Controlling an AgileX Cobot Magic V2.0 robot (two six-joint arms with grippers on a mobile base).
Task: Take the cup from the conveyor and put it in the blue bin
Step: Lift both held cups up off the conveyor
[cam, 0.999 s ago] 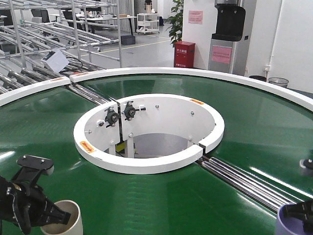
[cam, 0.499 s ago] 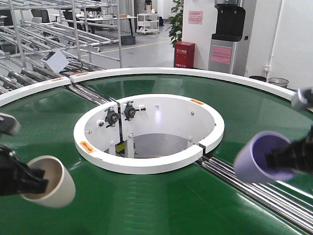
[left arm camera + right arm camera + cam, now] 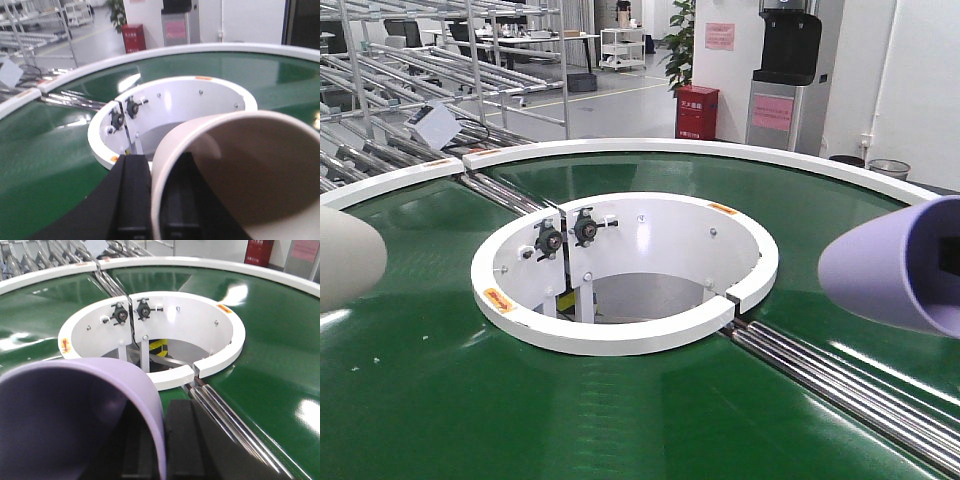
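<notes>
We judge both cups light, stiff and slick, so our left gripper (image 3: 154,200) pinches the cream cup (image 3: 240,175) by its rim wall and our right gripper (image 3: 161,445) the purple cup (image 3: 75,405) likewise, both above the conveyor (image 3: 620,420).

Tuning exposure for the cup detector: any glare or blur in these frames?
Front view: bright streaks on the conveyor; cream cup and purple cup are soft and cropped at the edges. Left wrist view: whole frame soft, glare patch left of the central ring. Right wrist view: background sharp, bright glare on the conveyor at right, purple cup's interior in shadow.
</notes>
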